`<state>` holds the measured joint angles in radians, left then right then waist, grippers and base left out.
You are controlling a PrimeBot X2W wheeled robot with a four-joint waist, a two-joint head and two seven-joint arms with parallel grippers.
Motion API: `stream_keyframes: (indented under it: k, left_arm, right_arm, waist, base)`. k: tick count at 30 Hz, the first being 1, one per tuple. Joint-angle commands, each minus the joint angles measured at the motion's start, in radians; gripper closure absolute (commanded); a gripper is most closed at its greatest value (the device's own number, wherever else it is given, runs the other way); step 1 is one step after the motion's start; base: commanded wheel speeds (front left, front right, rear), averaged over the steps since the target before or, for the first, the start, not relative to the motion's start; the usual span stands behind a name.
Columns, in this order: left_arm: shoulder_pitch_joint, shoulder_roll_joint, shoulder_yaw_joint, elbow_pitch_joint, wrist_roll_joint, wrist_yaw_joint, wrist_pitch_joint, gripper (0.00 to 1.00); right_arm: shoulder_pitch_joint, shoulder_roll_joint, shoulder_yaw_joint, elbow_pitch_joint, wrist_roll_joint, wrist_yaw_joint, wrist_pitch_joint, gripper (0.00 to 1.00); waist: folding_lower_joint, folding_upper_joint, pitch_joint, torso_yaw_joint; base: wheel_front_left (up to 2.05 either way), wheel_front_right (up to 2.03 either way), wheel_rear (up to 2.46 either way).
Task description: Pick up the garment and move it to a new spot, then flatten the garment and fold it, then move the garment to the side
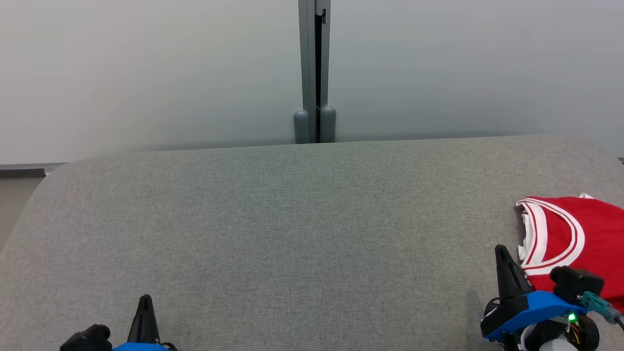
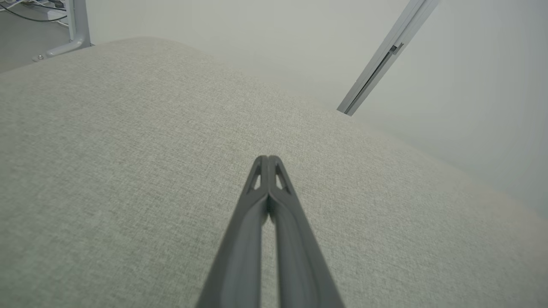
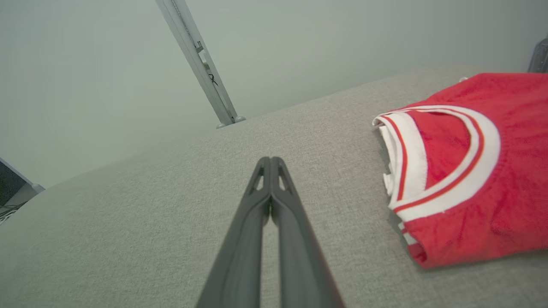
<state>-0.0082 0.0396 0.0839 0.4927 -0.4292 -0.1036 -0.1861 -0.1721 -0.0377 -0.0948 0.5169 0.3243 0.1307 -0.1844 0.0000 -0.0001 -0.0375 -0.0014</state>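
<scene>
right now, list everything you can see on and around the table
garment: one, red with white-and-red striped trim, folded, at the table's right edge
table: one, grey fabric top, across the head view
wall panels: two, pale grey, behind the table
post: one, grey metal, upright between the panels
metal leg: one, pale grey, beyond the table's corner in the left wrist view
cables: a few, dark, on the floor by that leg
left end effector: one, dark fingers, shut and empty, over bare table at lower left
right end effector: one, dark fingers, shut and empty, lower right, just left of the garment, not touching it
</scene>
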Motion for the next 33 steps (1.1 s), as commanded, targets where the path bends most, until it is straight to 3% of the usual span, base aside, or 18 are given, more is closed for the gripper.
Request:
stream_keyframes:
  k: [1,33]
  left_arm:
    - [-0.035,0.007,0.002,-0.025,-0.036,-0.003,0.007,1.00]
    - [-0.065,0.010,0.014,-0.119,-0.501,-0.014,0.125,1.00]
  right_arm:
    - [-0.008,-0.005,0.001,-0.027,0.043,0.000,0.007,1.00]
    - [0.023,-0.010,-0.006,-0.131,0.547,0.000,0.123,1.00]
  waist:
    - [0.0000,0.0000,0.000,0.000]
    - [0.0000,0.0000,0.012,0.000]
  base:
    - [0.00,0.00,0.00]
    - [0.00,0.00,0.00]
